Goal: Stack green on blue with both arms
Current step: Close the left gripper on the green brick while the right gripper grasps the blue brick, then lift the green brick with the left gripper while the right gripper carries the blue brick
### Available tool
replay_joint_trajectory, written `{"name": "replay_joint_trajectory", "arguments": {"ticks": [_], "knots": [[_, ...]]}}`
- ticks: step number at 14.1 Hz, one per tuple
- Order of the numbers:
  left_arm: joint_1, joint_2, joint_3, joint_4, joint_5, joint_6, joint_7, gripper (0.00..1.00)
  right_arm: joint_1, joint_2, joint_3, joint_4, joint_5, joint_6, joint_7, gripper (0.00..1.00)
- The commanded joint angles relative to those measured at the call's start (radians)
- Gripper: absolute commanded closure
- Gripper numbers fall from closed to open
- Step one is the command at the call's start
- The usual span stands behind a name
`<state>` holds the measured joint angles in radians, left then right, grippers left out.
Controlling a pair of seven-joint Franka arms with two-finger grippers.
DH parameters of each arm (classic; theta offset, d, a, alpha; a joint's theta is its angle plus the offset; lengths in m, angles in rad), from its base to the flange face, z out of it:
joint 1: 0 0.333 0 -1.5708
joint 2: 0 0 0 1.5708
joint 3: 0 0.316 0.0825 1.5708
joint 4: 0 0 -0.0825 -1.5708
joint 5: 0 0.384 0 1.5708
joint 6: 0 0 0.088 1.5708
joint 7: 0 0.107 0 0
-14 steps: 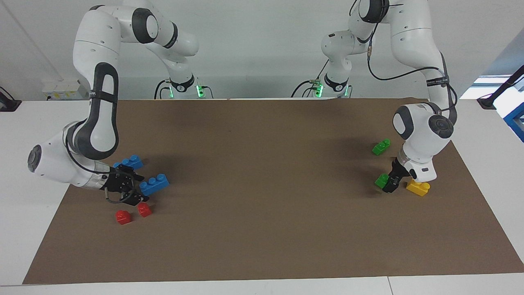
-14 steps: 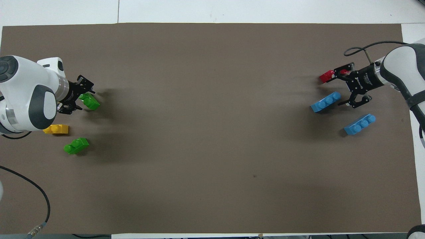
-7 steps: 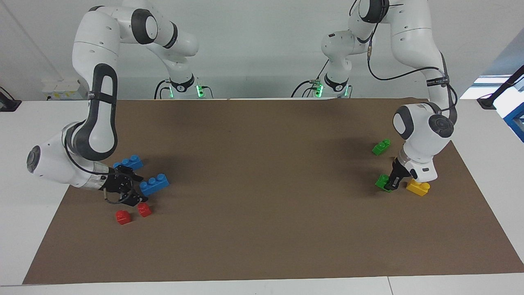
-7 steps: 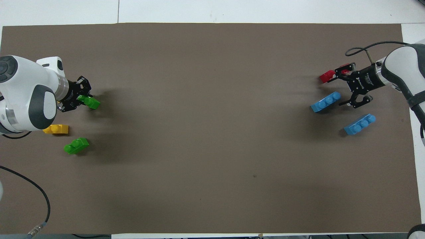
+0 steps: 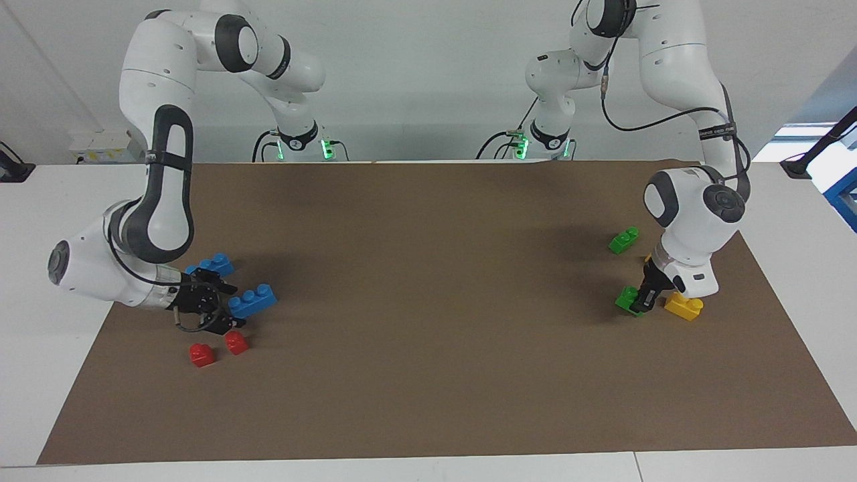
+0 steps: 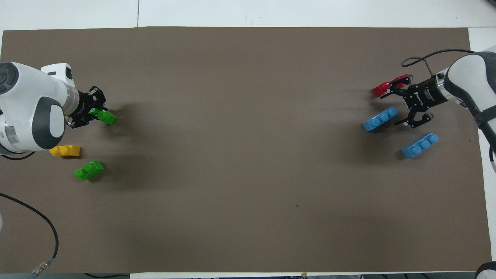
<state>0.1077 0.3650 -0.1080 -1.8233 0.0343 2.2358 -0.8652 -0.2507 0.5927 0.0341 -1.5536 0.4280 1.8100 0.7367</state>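
At the right edge of the facing view, the left gripper point(image 5: 644, 299) is down at the mat with its fingers clamped on a green brick point(image 5: 628, 296), which shows at the left edge of the overhead view at the gripper's tip point(image 6: 107, 117). Just beside it lies a yellow brick point(image 5: 683, 306), and higher in the facing view, nearer the robots, sits the second green brick point(image 5: 623, 239). At the lower left of the facing view the right gripper point(image 5: 215, 309) hangs low over the mat with its fingers spread apart, holding nothing; its open tips point at a blue brick point(image 5: 252, 300) that lies just beside them, and whether they touch it I cannot tell. A second blue brick point(image 5: 213, 264) lies nearer the robots, partly hidden by the arm, and two red bricks point(image 5: 217, 348) lie lower in that view, farther from the robots. All of it rests on a brown mat point(image 5: 428, 321) that covers most of a white table point(image 5: 40, 214). Behind the arms' bases, where green lights glow, the room shows a plain white wall point(image 5: 415, 73), a blue frame at the right edge and a black cable point(image 6: 37, 221) trailing at the lower left of the overhead view.
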Motion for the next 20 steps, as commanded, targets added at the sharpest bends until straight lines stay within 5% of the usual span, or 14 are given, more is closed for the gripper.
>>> {"name": "replay_joint_trajectory", "arguments": {"ticks": [1, 4, 6, 9, 13, 20], "knots": [[-0.017, -0.049, -0.002, 0.080, 0.009, -0.149, -0.011, 1.00, -0.004, -0.004, 0.004, -0.014, 0.020, 0.000, 0.001, 0.00], [-0.034, -0.130, -0.012, 0.099, 0.001, -0.260, -0.037, 1.00, -0.004, -0.005, 0.004, -0.025, 0.020, 0.005, 0.003, 0.02], [-0.039, -0.187, -0.012, 0.101, -0.049, -0.309, -0.104, 1.00, -0.004, -0.005, 0.004, -0.028, 0.018, 0.008, 0.000, 0.23], [-0.077, -0.242, -0.013, 0.139, -0.068, -0.424, -0.207, 1.00, -0.007, -0.005, 0.006, -0.022, 0.015, 0.003, -0.003, 1.00], [-0.126, -0.317, -0.022, 0.133, -0.080, -0.458, -0.433, 1.00, 0.001, -0.007, 0.006, -0.010, 0.017, -0.004, -0.053, 1.00], [-0.253, -0.343, -0.024, 0.131, -0.082, -0.456, -0.829, 1.00, 0.106, -0.008, 0.032, -0.003, 0.100, 0.043, 0.217, 1.00]]}}
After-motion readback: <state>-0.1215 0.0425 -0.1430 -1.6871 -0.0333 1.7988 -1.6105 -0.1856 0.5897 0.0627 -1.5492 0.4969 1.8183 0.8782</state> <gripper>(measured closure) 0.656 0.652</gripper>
